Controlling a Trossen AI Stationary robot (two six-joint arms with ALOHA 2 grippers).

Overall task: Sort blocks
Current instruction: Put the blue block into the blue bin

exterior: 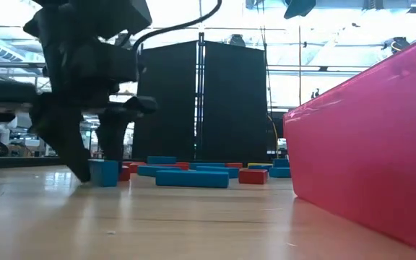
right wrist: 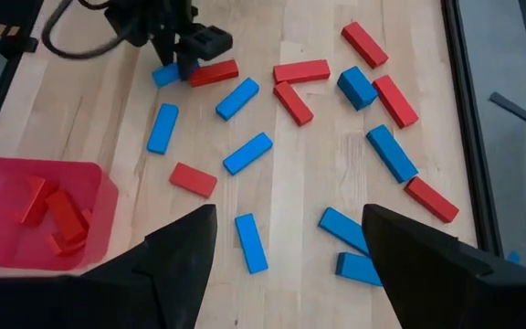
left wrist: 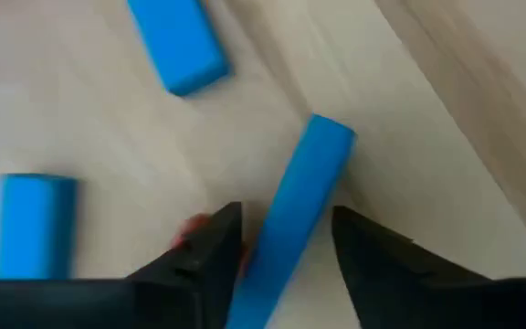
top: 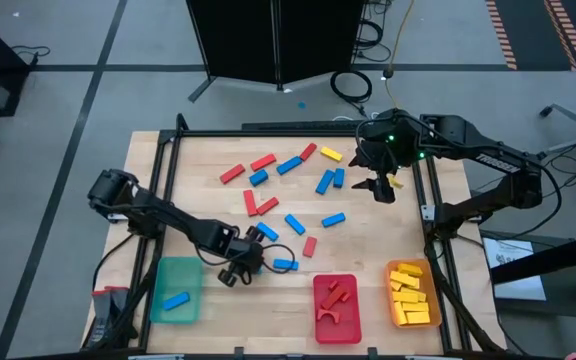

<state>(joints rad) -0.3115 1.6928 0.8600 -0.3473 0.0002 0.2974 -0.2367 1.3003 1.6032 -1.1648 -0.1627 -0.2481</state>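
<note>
Red and blue blocks (top: 293, 222) lie scattered flat on the wooden table, and one yellow block (top: 330, 154) lies near the far edge. My left gripper (left wrist: 286, 210) points steeply down at the near left. It is open, one finger on each side of a blue bar (left wrist: 304, 192) that lies flat on the table. A red block (right wrist: 213, 71) lies right beside it. My right gripper (right wrist: 286, 242) hangs open high over the table's far right with nothing between its fingers. My left gripper comes at the blue bar from above, its fingers across the bar near one end. One finger (left wrist: 219, 239) looks to be against the bar's long side (left wrist: 261, 239). A narrow gap shows between the other finger and the opposite side. The bar lies flat on the table.
Along the near edge stand a green tray (top: 158, 285) holding one blue block, a red tray (top: 353, 300) with red pieces and an orange tray (top: 430, 300) with yellow blocks. More blue bars (left wrist: 176, 41) lie close to my left gripper. A black frame edges the table.
</note>
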